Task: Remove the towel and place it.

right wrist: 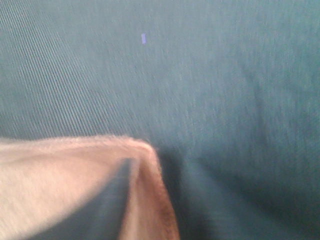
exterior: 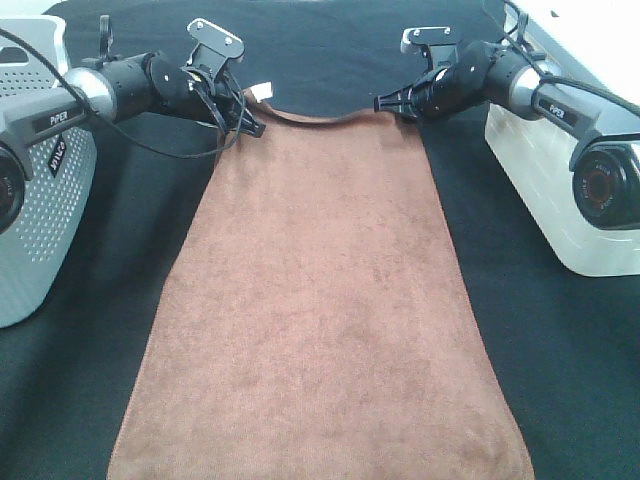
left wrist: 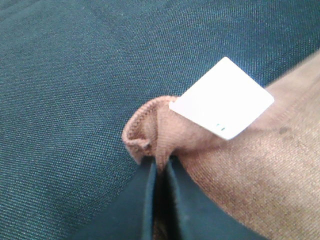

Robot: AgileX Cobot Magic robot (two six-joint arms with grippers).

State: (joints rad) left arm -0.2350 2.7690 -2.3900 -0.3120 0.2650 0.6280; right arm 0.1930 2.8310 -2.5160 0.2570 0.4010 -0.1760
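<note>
The reddish-brown towel [exterior: 320, 300] lies spread flat on the black cloth, running from the near edge to the far middle. My left gripper [exterior: 252, 126] is at its far left corner, beside the small white tag [exterior: 262, 92]. In the left wrist view the left gripper [left wrist: 160, 172] is shut on the bunched corner hem [left wrist: 142, 125], with the tag [left wrist: 222, 97] just beyond. My right gripper [exterior: 386, 103] is at the far right corner. The right wrist view is blurred: the towel corner [right wrist: 145, 200] drapes against one dark finger [right wrist: 100, 207], and the jaws' state does not show.
A black cloth [exterior: 560, 380] covers the table. A grey perforated basket [exterior: 40, 230] stands at the left edge and a white bin [exterior: 540, 180] at the right, each close beside an arm.
</note>
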